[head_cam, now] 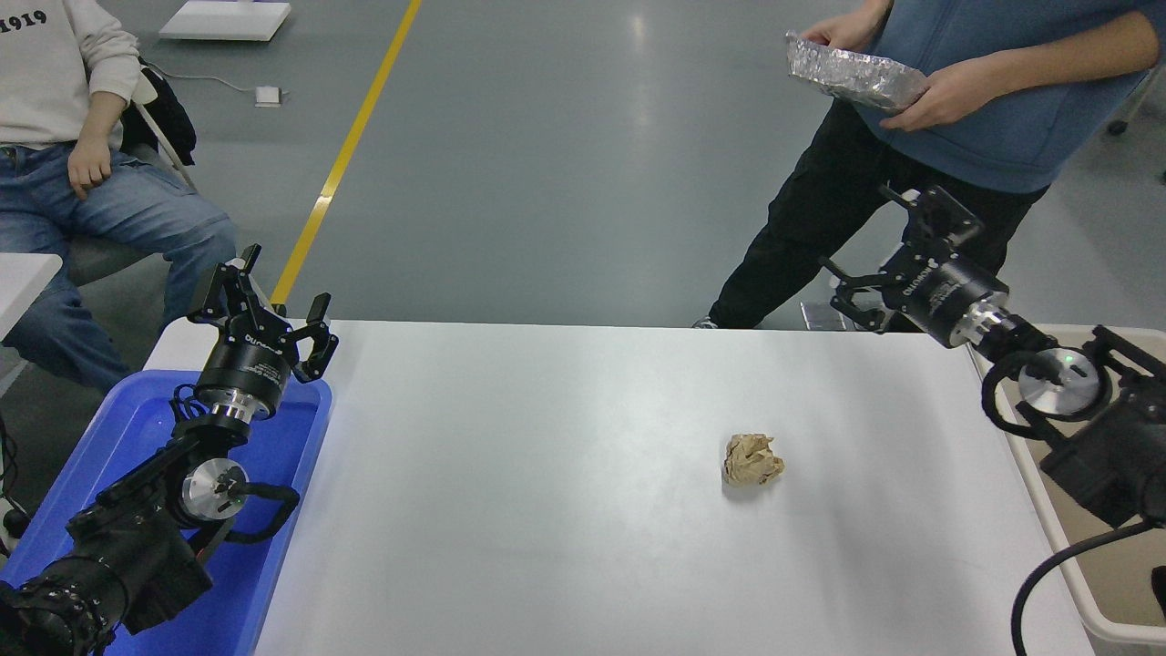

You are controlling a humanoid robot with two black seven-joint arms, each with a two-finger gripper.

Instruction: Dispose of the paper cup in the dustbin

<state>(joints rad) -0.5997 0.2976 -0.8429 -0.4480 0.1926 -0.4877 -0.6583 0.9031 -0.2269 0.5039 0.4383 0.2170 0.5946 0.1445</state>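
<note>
The paper cup shows on the table in the head view. The beige dustbin (1116, 630) stands against the table's right edge, largely hidden behind my right arm. My right gripper (879, 251) is open and empty, raised over the table's far right corner, pointing up and left. My left gripper (264, 301) is open and empty, parked over the blue tray (273, 547) at the lower left.
A crumpled tan paper cup (752, 458) lies on the white table (547, 474), right of centre. A person in a blue top stands at the far right holding a foil tray (854, 73). Another person sits at the far left.
</note>
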